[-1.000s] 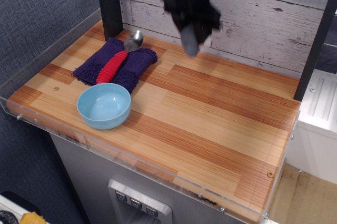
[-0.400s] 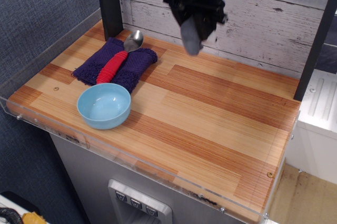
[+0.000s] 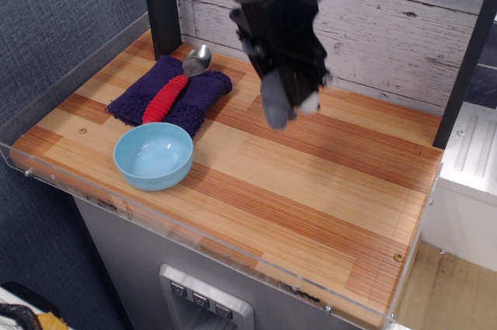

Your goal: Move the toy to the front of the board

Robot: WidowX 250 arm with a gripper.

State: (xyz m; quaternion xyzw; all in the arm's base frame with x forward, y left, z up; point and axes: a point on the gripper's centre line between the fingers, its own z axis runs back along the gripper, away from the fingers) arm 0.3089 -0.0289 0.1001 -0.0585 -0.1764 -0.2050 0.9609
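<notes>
1. Your gripper (image 3: 289, 97) is clamped on the grey toy (image 3: 274, 105), held above the board (image 3: 326, 182), near its twelve o'clock edge.
2. At nine o'clock: blue bowl (image 3: 153, 156), purple cloth (image 3: 172, 93), red-handled spoon (image 3: 175, 85).

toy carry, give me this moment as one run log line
phase: carrying | gripper: shut on toy | toy: airborne above mid board | front of board: not reached | bowl, cloth, spoon: untouched at left
</notes>
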